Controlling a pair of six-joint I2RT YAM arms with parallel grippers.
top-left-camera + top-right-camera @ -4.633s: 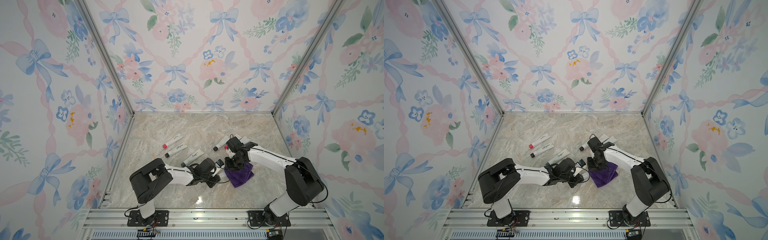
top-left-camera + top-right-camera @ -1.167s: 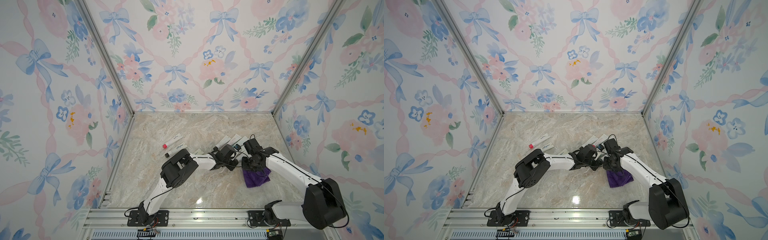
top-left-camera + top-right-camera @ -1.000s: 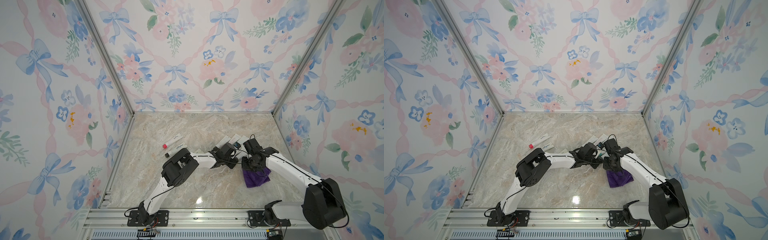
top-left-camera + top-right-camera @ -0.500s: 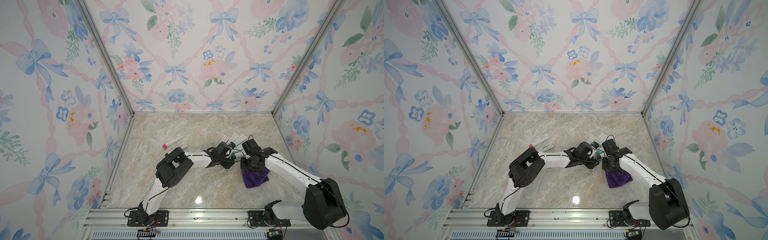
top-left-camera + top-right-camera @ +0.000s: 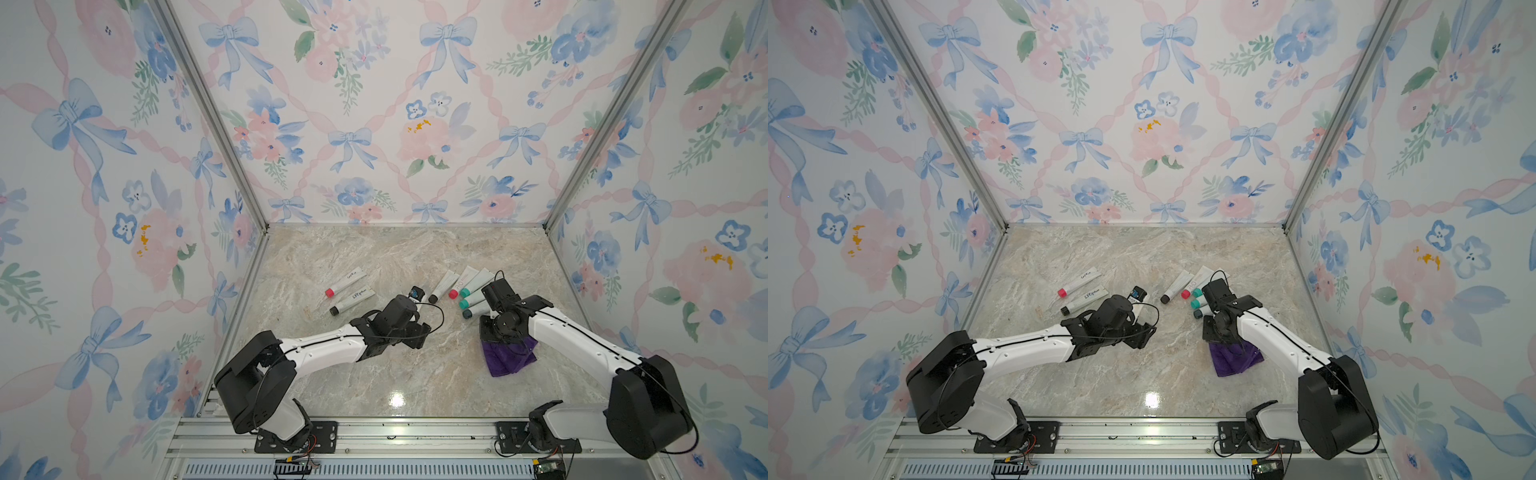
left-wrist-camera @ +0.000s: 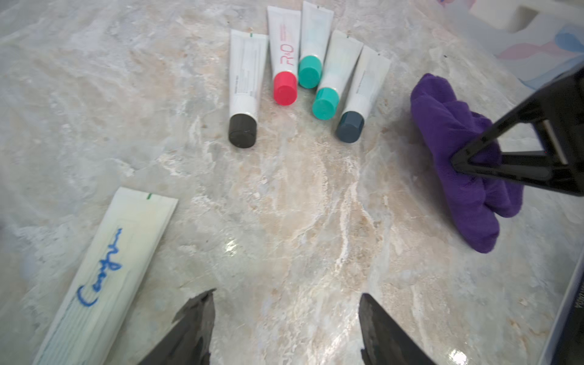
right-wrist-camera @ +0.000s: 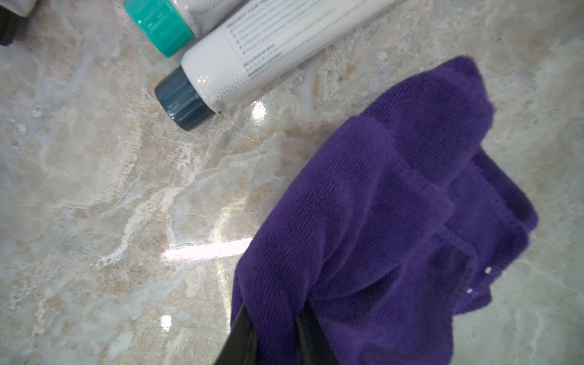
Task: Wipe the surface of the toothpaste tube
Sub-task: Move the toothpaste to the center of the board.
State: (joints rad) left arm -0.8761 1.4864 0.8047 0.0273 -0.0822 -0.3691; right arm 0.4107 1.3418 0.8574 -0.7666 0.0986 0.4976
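Item 1, left gripper (image 6: 286,303): released, jaws wide, nothing between them, over bare table (image 6: 300,196).
Item 2, right gripper (image 7: 273,316): clenched on purple cloth (image 7: 395,205), which rests on the table.
Item 3, five tubes (image 6: 244,72): fanned flat near the cloth, clear of both grippers.
I log three more tubes (image 5: 353,301) on the left arm's side.

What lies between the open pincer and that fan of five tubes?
Nothing. In the left wrist view, only bare marble lies between the left pincer and the five tubes.
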